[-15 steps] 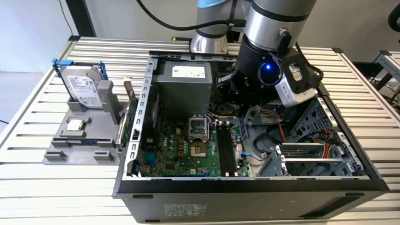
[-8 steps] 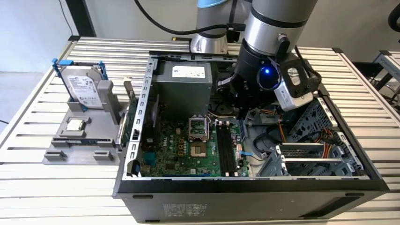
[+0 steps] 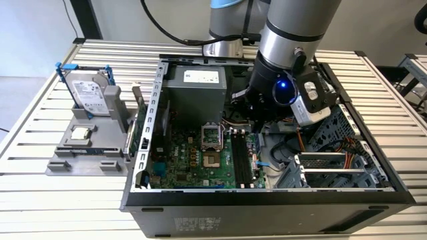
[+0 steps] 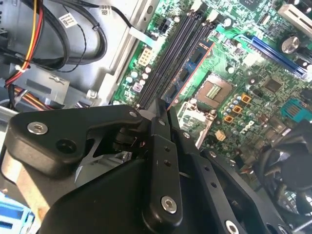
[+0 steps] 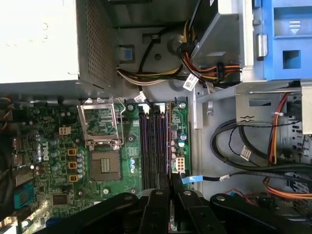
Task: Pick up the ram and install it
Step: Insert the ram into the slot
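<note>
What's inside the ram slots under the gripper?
The ram slots look empty along the length visible in the first wrist view. The gripper covers their near ends, so that stretch cannot be checked.

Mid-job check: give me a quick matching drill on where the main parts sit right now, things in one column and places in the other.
Things:
1. hard drive
2. processor chip
3. CPU socket
4. pincer

Places:
A. over the memory slots
B. lying flat on the gray stand, outside the case
C. standing upright on the gray stand
D. on the motherboard, frame open, empty

Pairs: 1-C, 2-B, 3-D, 4-A
</note>
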Available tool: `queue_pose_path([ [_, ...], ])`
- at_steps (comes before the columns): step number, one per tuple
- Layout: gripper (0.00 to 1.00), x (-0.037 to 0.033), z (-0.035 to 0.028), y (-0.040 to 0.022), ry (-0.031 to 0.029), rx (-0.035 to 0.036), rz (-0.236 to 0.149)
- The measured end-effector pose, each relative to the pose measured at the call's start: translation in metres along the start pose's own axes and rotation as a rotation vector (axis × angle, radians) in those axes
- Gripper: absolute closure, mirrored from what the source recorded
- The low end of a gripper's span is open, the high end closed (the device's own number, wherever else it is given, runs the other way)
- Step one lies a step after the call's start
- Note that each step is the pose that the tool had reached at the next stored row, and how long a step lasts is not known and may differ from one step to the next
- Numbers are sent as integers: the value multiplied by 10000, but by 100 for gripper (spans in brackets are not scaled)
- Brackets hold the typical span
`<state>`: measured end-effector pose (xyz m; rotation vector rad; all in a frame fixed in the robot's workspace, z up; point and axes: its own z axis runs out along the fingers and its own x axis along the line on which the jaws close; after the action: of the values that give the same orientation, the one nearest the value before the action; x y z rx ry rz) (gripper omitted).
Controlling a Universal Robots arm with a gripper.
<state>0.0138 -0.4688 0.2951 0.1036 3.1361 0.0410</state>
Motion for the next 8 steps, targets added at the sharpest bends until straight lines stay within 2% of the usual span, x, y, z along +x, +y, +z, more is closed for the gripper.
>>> queue_pose_path([
  [8,100,-5,146,-37,-1,1,-1],
])
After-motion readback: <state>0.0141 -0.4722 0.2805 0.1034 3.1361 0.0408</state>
